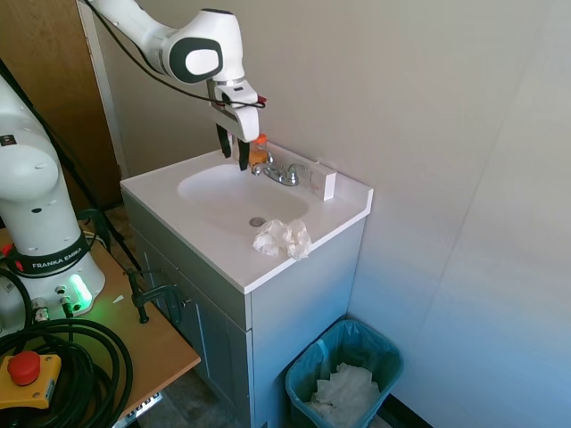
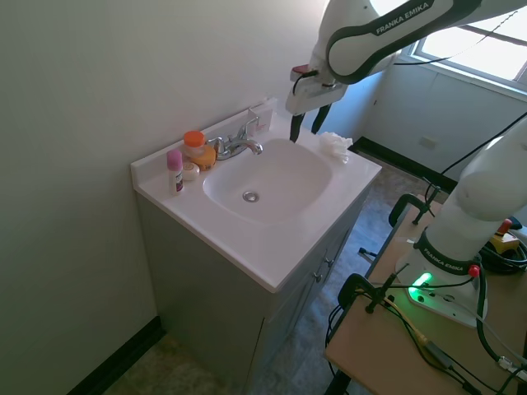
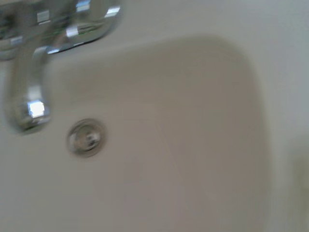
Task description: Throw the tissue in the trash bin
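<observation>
White tissue (image 1: 283, 238): crumpled wad with ragged edges, lying on the glossy white bench (image 1: 332, 217) near its front corner, beside the oval basin (image 1: 239, 194).
Pincer (image 1: 233, 151): you see its dark fingers slightly parted, holding nothing, hanging over the basin's back rim by the chrome tap (image 1: 277, 172).
Tissue to pincer: well apart, nearer the bench's front edge.
Trash bin (image 1: 343, 374): roundish, teal bag liner, crumpled white paper inside, on the floor below the tissue's corner.
Open room: you have bare basin and bench between pincer and tissue.
</observation>
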Motion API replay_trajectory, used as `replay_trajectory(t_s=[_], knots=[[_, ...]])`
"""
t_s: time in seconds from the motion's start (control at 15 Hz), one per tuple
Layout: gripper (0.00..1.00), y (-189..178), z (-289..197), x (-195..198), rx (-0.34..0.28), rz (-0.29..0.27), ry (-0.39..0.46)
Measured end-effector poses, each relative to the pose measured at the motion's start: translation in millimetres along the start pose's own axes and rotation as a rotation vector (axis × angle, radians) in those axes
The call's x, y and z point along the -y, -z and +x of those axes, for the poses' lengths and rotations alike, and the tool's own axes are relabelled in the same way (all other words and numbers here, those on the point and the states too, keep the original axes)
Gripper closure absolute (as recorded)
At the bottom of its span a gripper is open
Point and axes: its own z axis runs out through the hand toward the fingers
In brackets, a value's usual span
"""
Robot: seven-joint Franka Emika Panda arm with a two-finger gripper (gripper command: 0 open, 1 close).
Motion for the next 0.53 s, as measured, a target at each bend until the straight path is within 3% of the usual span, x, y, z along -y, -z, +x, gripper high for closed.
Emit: replay_trajectory(t_s=[0.27,0.53], knots=[[0.00,-20,72,-86,-0.029,-0.046,-0.143],[0.00,-77,85,-90,-0.020,-0.070,-0.156]])
